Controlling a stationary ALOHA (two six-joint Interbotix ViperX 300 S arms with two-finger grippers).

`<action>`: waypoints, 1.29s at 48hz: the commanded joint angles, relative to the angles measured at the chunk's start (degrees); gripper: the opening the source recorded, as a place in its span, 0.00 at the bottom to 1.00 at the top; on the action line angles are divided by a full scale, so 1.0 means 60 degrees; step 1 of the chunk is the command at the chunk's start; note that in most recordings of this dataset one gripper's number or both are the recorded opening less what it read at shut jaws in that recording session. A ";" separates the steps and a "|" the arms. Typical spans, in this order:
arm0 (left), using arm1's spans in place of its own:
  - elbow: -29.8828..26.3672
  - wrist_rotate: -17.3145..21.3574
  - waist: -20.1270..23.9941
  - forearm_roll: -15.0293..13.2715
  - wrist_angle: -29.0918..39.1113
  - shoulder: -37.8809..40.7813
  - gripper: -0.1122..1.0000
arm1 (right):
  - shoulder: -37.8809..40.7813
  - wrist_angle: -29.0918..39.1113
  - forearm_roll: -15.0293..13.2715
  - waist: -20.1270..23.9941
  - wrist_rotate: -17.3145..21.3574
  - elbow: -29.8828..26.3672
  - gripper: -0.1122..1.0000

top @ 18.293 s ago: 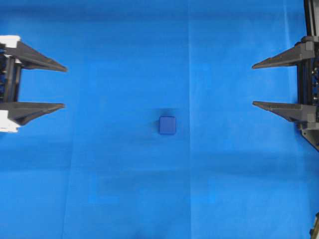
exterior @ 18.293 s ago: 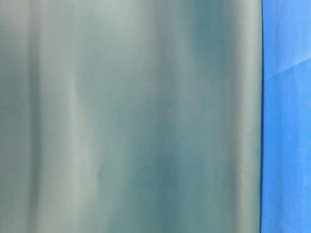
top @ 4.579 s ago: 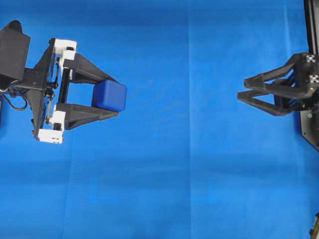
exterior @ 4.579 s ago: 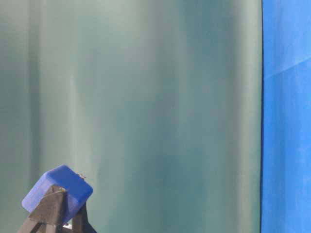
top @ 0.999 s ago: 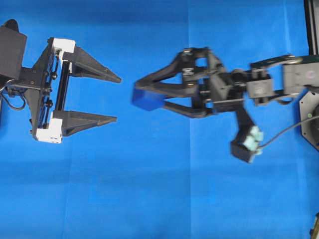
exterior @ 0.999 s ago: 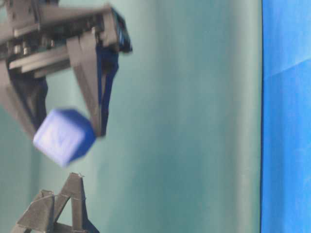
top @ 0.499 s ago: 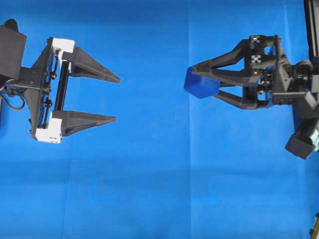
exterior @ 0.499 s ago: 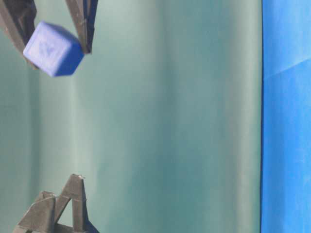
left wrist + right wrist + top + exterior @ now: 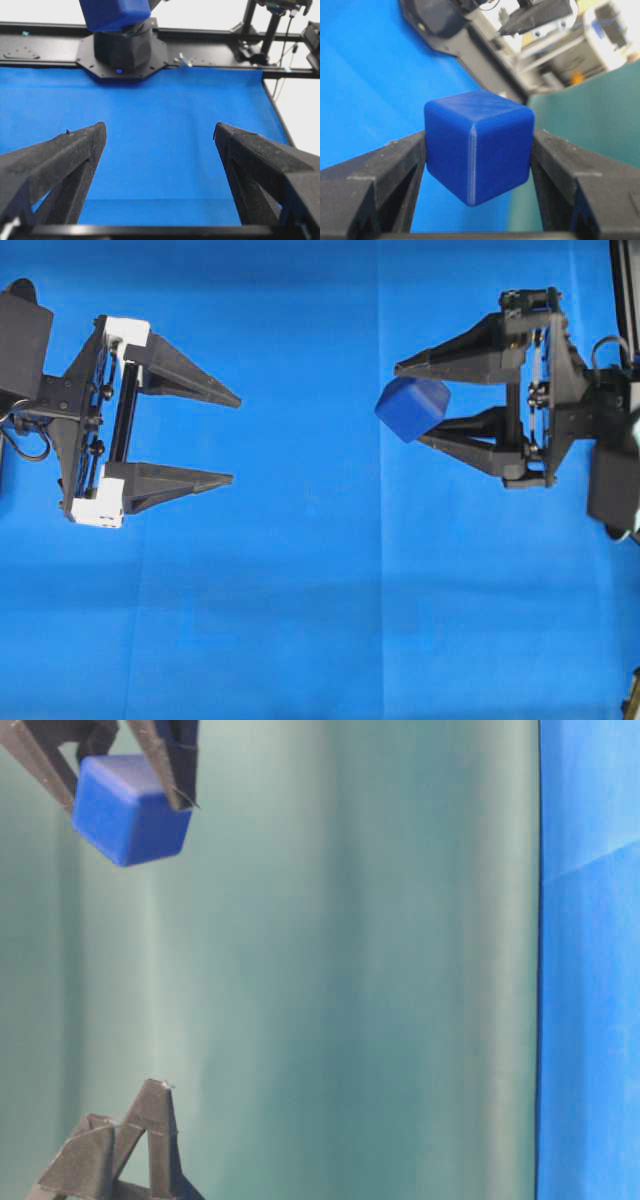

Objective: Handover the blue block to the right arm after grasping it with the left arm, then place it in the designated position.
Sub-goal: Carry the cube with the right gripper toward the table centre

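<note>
One small dark-blue cube with rounded edges, the blue block [image 9: 413, 408], sits pinched between the tips of the all-black right gripper [image 9: 432, 400], held in the air above the blue cloth-covered tabletop [image 9: 320, 600]. The white-capped left gripper [image 9: 234, 438] hangs spread wide and empty, well apart. Handover looks done; placing comes next, calling for a descent to a spot that is not marked in view.

A robotics lab bench, by the look of it: a plain blue cloth [image 9: 320, 620] covers the table, black metal frame rails [image 9: 210, 37] behind it, a flat green backdrop [image 9: 350, 970] beside.
</note>
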 commanded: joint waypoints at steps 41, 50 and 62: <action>-0.0161 0.0059 -0.0015 0.0015 -0.0073 -0.0015 0.94 | -0.0234 0.0322 0.0425 0.0146 0.5098 -0.0088 0.52; -0.0161 0.0059 -0.0015 0.0029 -0.0073 -0.0015 0.94 | -0.0220 0.0410 0.0425 0.0161 0.5127 -0.0088 0.52; -0.0161 0.0059 -0.0015 0.0015 -0.0073 -0.0015 0.94 | -0.0234 0.0396 0.0425 0.0161 0.5127 -0.0088 0.52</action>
